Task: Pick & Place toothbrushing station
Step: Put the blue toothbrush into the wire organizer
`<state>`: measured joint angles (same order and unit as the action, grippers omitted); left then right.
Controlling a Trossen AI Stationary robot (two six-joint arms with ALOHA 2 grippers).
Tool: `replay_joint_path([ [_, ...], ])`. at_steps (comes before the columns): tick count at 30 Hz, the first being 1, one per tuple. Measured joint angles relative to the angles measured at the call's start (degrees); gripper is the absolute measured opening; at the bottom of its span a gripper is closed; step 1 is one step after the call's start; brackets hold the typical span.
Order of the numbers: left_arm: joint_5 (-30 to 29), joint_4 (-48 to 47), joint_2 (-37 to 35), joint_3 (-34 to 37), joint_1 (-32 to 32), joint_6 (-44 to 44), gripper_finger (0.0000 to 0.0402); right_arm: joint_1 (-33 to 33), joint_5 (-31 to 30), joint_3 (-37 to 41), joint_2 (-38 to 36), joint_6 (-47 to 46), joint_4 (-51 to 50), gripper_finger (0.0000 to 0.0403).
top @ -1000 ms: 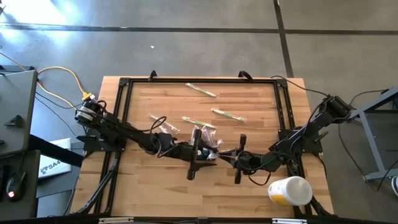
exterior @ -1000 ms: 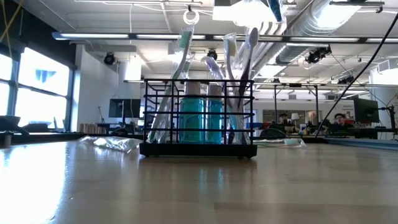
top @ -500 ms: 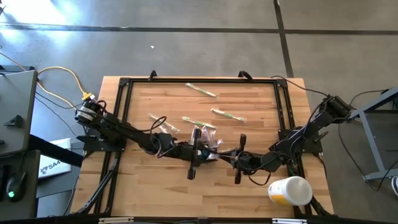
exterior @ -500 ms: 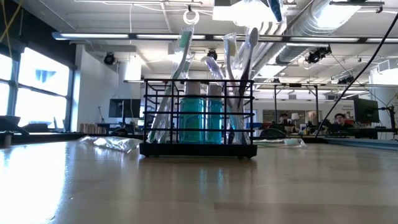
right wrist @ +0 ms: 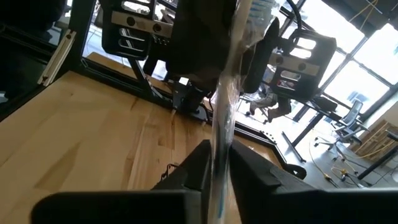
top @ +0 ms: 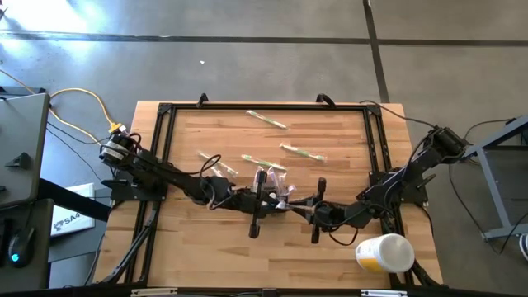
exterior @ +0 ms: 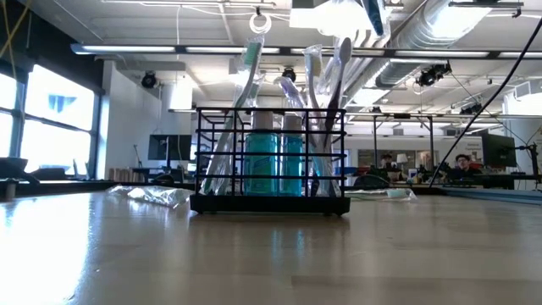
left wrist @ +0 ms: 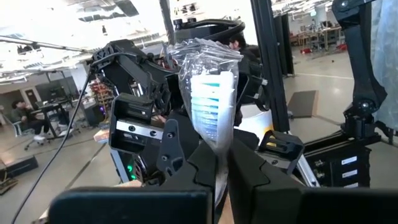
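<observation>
My left gripper [left wrist: 221, 163] is pressed together on the clear wrapper of a packaged toothbrush [left wrist: 208, 99], bristle end up, and my right gripper [right wrist: 219, 163] has its fingers close about the other end of the same packet; whether the right one is truly clamped or letting go, I cannot tell. Both meet over the middle of the wooden table [top: 330, 247], just above the toothbrushing station [exterior: 269, 161], which stands a little near of centre and already carries several brushes and two blue bottles. My worry is the shared hold: if both arms pull while neither lets go, the thin film may stretch, tear or slip out of one pinch. If the brush swings loose, it could strike the upright brushes, or come down beside the caddy rather than in it. A tilted descent could also nudge the light rack across the wood. More wrapped brushes [top: 302, 153] lie toward the far side, and a white-and-yellow cup [top: 384, 252] lies on its side at the near right corner, clear of this.
</observation>
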<state>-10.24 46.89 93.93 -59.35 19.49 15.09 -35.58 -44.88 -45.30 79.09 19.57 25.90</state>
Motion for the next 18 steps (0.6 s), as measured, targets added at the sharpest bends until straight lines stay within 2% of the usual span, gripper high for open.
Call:
replay_joint_path([
  [3, 0.0, 0.02, 0.0, 0.0, 0.02, 0.0, 0.0007, -0.73, -1.96, 0.02, 0.0, 0.03, -0.22, 0.0081],
  [13, 0.04, -5.29, -3.87, 0.04, 0.02, -1.83, 0.0006, -5.52, -17.68, 0.07, -1.23, 1.67, -0.9, 0.0211],
  [16, -0.02, -8.67, -5.77, 0.04, 0.14, -2.7, 0.0006, -6.97, -22.04, 0.07, -1.79, 1.84, -0.99, 0.0242],
  [18, -2.11, -11.55, -7.48, 0.04, 0.88, -3.78, 0.0006, -7.98, -25.35, 0.07, -2.31, 1.88, -1.05, 0.0255],
])
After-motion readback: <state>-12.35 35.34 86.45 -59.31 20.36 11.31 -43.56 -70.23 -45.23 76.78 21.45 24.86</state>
